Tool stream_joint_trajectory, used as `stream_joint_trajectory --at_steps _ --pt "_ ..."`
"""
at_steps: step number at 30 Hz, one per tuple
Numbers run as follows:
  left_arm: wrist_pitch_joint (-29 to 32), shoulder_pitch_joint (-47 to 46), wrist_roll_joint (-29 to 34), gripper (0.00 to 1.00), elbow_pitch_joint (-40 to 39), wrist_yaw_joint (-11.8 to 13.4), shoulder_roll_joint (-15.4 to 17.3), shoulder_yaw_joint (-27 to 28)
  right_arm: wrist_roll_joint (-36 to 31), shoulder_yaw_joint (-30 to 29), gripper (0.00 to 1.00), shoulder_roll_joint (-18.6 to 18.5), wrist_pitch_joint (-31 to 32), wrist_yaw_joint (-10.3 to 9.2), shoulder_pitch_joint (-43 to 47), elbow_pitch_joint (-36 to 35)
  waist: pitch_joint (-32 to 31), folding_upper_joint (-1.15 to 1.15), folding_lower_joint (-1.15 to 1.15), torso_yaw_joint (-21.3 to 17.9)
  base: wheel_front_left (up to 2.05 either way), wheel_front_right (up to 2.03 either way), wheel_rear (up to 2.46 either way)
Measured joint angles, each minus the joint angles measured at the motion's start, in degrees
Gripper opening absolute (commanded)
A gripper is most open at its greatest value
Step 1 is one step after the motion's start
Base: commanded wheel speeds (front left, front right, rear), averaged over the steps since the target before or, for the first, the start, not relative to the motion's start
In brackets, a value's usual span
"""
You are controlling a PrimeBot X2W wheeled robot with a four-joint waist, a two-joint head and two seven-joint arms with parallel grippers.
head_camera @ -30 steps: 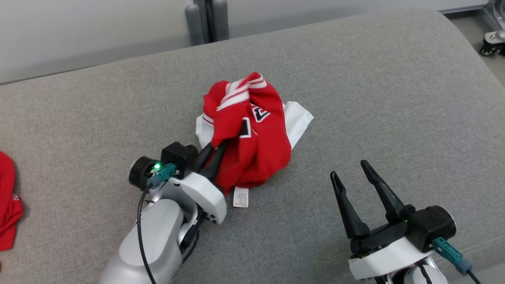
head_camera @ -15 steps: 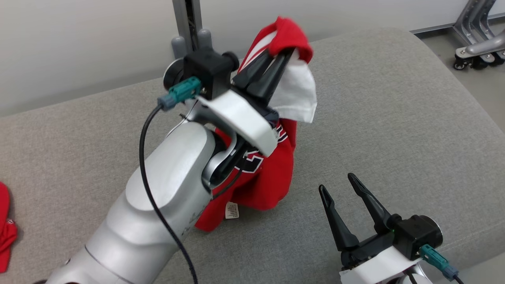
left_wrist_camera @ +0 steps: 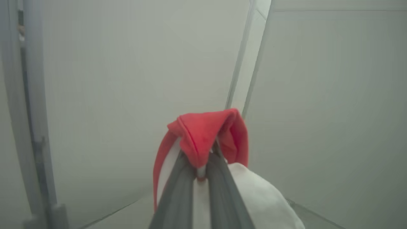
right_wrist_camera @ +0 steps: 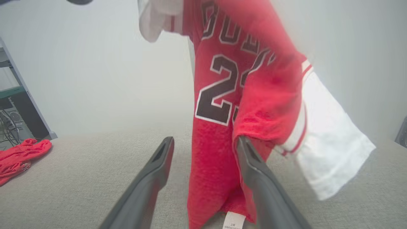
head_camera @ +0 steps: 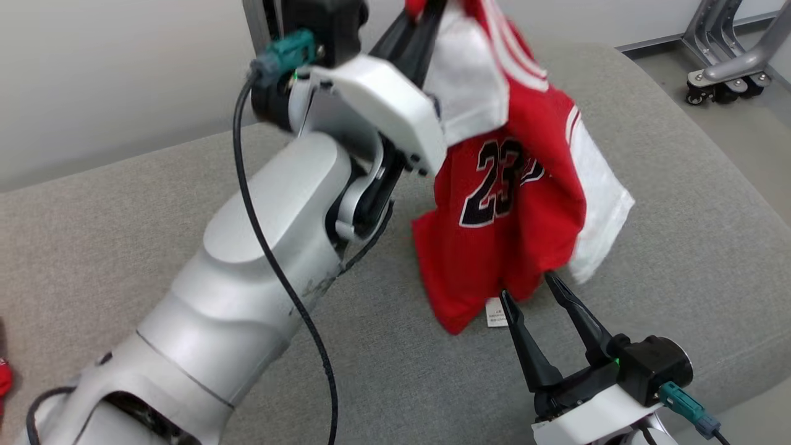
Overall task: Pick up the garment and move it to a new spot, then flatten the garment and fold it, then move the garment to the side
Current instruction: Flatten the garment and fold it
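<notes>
At the near edge of the bench [head_camera: 680, 204] the right gripper [head_camera: 526, 287] stands with fingers apart. Over the grey middle the jersey [head_camera: 507, 204] (red, numbered 23) hangs from the left gripper [left_wrist_camera: 201, 170], clamped on its top fold. A red cloth [right_wrist_camera: 22, 156] lies at the left edge; beyond, pale wall [head_camera: 123, 74] and a wheeled stand [head_camera: 720, 77].

grey cushion [head_camera: 680, 216] (bearing red cloth [right_wrist_camera: 22, 156])

You can read a black 23 [head_camera: 497, 185] on the red garment [head_camera: 531, 247]; the lettering [right_wrist_camera: 222, 30] above it is cut off and gives you no whole word. The print on the white care label [head_camera: 496, 312] at its hem is too small to read
</notes>
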Motion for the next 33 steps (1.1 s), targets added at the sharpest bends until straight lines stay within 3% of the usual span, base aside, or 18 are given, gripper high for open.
stream_joint_trajectory --at_steps 8,17,22,26,30,33 --pt "-0.7 13.0 -8.3 0.00 14.1 -0.7 1.2 3.2 -0.6 -0.6 1.00 0.0 0.0 0.00 0.2 -0.3 0.8 0.00 0.00 4.0 0.00 0.00 0.00" --pt "-6.5 22.1 -12.1 0.00 19.2 -2.8 9.3 10.1 -0.7 0.3 1.00 0.0 0.0 0.00 0.6 -0.4 0.7 0.00 0.00 7.0 0.00 0.00 0.00" --pt "-7.8 28.1 -11.4 0.00 17.2 -2.6 13.4 14.5 -0.7 0.3 1.00 0.0 0.0 0.00 1.1 -0.4 0.1 0.00 0.00 7.4 0.00 0.00 0.00" --pt "-7.9 33.3 -5.4 0.00 11.1 -0.1 15.8 21.8 -0.7 0.2 1.00 0.1 0.0 0.00 1.3 -0.5 -0.1 0.00 0.00 7.6 0.00 0.00 0.00" --pt "-8.0 40.8 2.3 0.00 2.7 3.7 14.9 29.3 -0.8 0.0 1.00 0.1 0.0 0.00 1.3 -0.5 -0.4 0.00 0.00 7.8 0.00 0.00 0.00" --pt "-8.0 46.6 5.3 0.00 -1.1 5.3 13.4 31.5 -1.0 -0.1 1.00 0.0 0.0 0.00 1.4 -0.4 -0.8 0.00 0.00 7.9 0.00 0.00 0.00"
